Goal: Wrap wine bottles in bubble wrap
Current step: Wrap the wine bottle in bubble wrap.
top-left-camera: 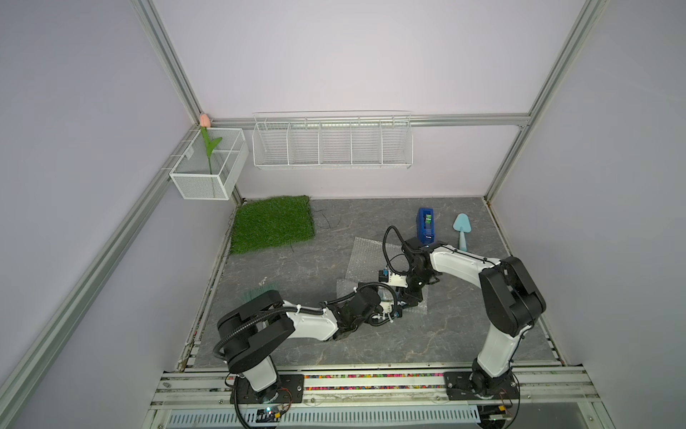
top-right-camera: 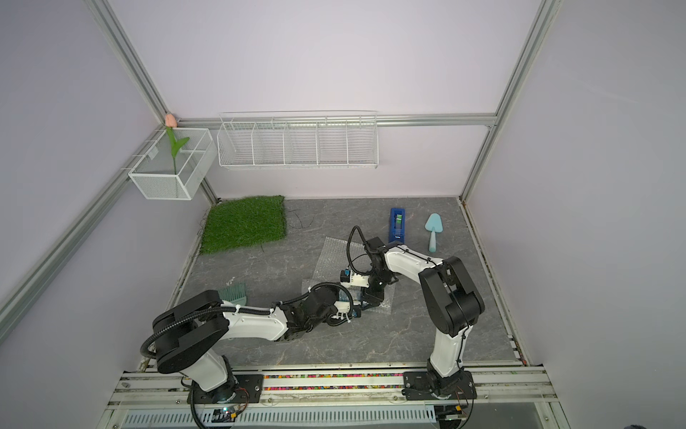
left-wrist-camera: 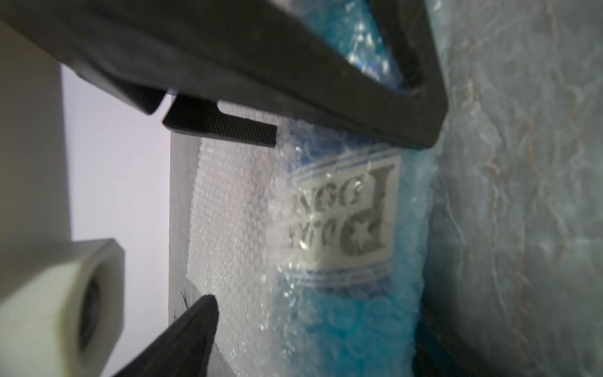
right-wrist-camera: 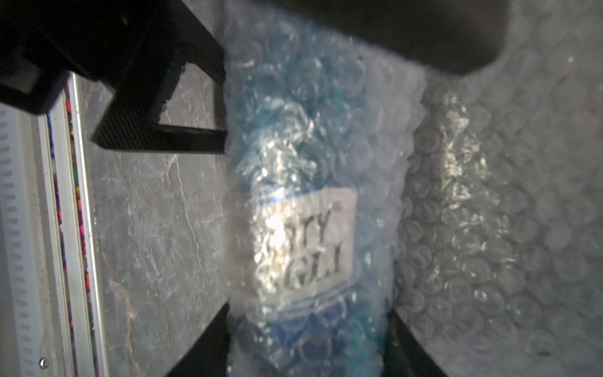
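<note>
K: Status check. Where's the bottle (right-wrist-camera: 303, 137)?
R: On its side mid-table (top-left-camera: 297, 334), lying on the bubble wrap (top-left-camera: 365, 256). A layer of wrap is over it; blue shows through, white label (right-wrist-camera: 306, 241) only partly readable. Rest of the sheet lies flat toward the back of the table.
K: Left gripper (left-wrist-camera: 244, 217)?
R: Low, side-on to the bottle. Jaws stand wide apart. The wrapped bottle sits between the fingers (left-wrist-camera: 222, 127); no contact that I can make out.
K: Right gripper (top-left-camera: 410, 302)?
R: Pointing down onto the same spot. Jaws partway apart. One finger (right-wrist-camera: 440, 29) sits against the wrap on one side of the bottle, the other on the opposite side. It's clamping the bottle.
K: Top views help?
R: Not much. In both top views the two wrists crowd over the bottle and cover nearly all of it.
K: Anything else on the table?
R: Tape dispenser (top-left-camera: 425, 224) and pale blue trowel (top-left-camera: 461, 230) back right, grass mat (top-left-camera: 273, 224) back left. All apart from the bottle. White wire rack (top-left-camera: 332, 143) hangs on the back wall.
</note>
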